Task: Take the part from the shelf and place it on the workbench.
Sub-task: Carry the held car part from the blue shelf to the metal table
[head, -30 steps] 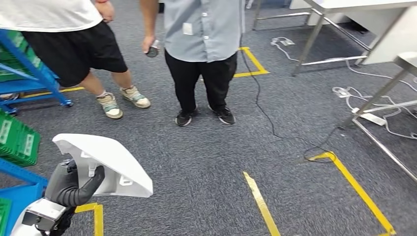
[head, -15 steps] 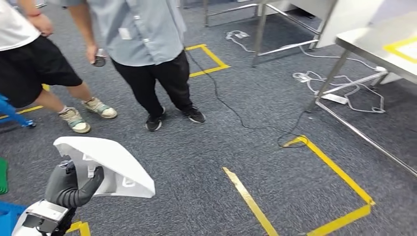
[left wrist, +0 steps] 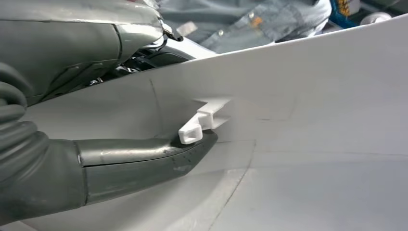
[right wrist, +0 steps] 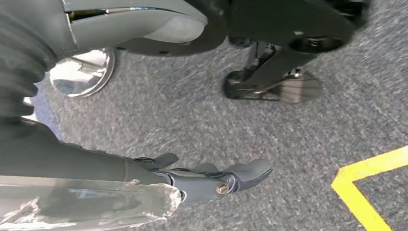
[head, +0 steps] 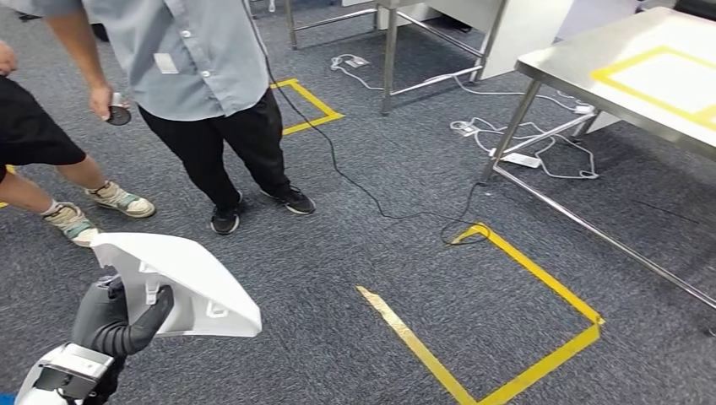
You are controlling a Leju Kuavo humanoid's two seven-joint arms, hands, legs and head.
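The part (head: 181, 283), a white curved plastic shell with small moulded clips underneath, rides low at the robot's left in the head view, gripped by the left hand (head: 118, 316) so it is carried toward the steel counter (head: 591, 93) far to the right. In the left wrist view, the thumb (left wrist: 144, 161) presses its underside beside a clip. In the right wrist view, the right hand (right wrist: 211, 180) hangs spread, holding nothing, over carpet.
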